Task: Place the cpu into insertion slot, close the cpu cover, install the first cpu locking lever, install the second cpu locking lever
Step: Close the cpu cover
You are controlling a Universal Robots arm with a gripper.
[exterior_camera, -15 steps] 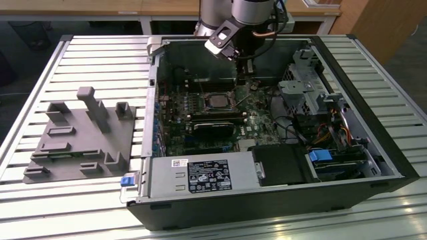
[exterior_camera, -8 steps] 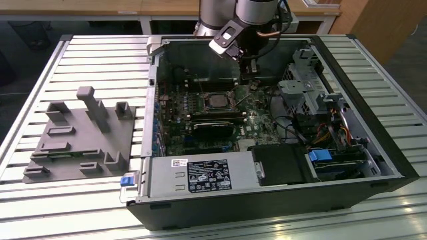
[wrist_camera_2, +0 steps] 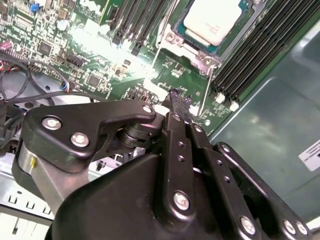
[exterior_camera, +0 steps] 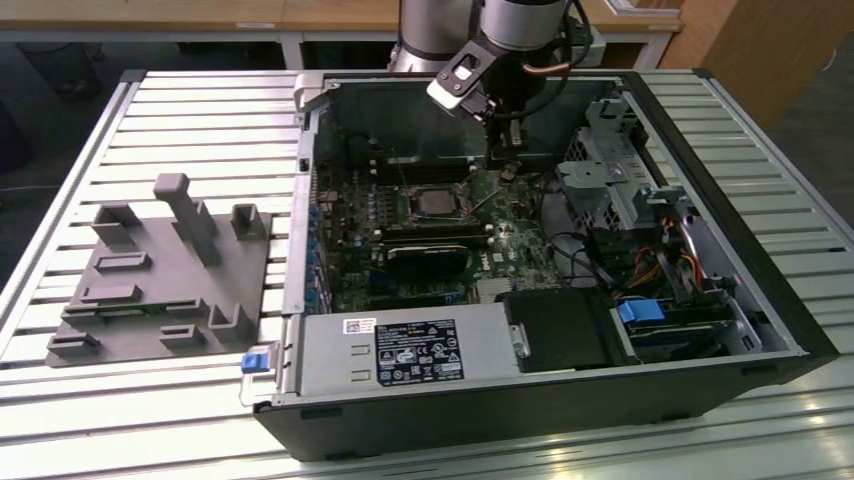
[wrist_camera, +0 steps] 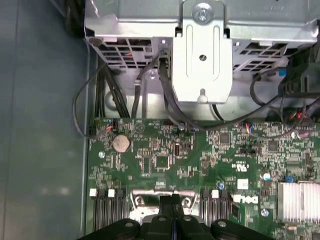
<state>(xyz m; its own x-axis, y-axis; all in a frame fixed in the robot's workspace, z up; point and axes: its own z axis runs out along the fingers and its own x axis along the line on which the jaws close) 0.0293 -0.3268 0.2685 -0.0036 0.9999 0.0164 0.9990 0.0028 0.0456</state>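
Cpu [wrist_camera_2: 212, 20]: seated silver face up in the insertion slot [wrist_camera_2: 192, 46], mid-motherboard [wrist_camera_2: 100, 75].
Locking lever [wrist_camera_2: 205, 92]: 1 thin wire rod; its long axis runs from the slot's corner toward the pincer.
Pincer [wrist_camera_2: 177, 100]: fingers pressed together, tips just beside the lever's free end.
Arm [exterior_camera: 514, 30]: descends steeply into the open case [exterior_camera: 747, 270], wrist upright.

The cpu [wrist_camera_2: 212, 20] shows a dull silver-grey face, the motherboard [wrist_camera: 190, 150] is green, the gripper [wrist_camera_2: 177, 97] black, the surface [exterior_camera: 187, 110] pale with striped slats, the fixture [exterior_camera: 147, 290] grey.
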